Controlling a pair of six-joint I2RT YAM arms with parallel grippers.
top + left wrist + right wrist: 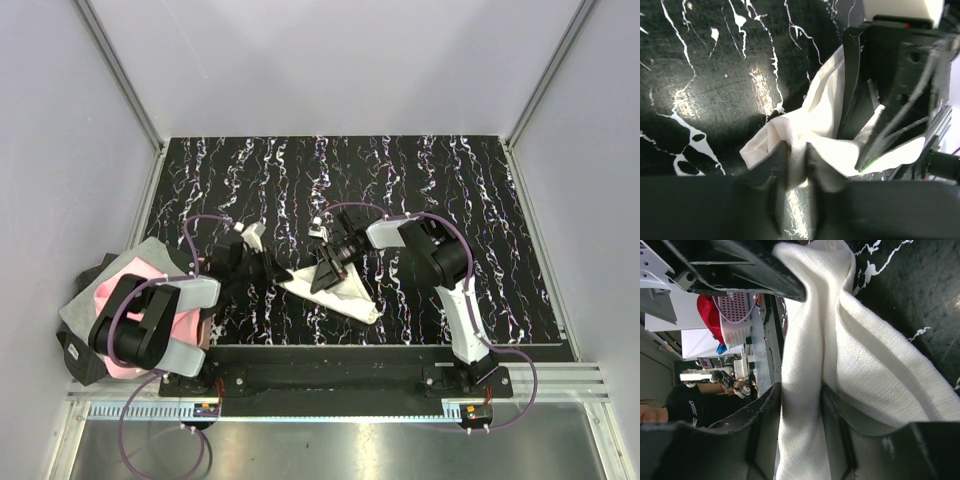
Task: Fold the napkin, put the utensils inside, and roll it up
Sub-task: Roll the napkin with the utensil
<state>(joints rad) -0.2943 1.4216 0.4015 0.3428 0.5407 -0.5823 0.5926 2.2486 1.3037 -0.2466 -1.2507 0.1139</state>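
The cream napkin [347, 296] lies bunched on the black marbled table, between the two arms. My left gripper [279, 273] is shut on a fold at the napkin's left end, seen close in the left wrist view [797, 159], where the cloth [816, 116] rises between the fingers. My right gripper [323, 279] is partly open around another fold near the middle; in the right wrist view [801, 407] the cloth [875, 365] runs up between its fingers. The two grippers are close together. The fork and the copper-brown utensil are not in view.
A pink and grey cloth [125, 285] lies heaped off the table's left edge beside the left arm's base. The marbled table [400, 175] is walled by grey panels at the back and sides. A metal rail [340, 375] runs along the near edge.
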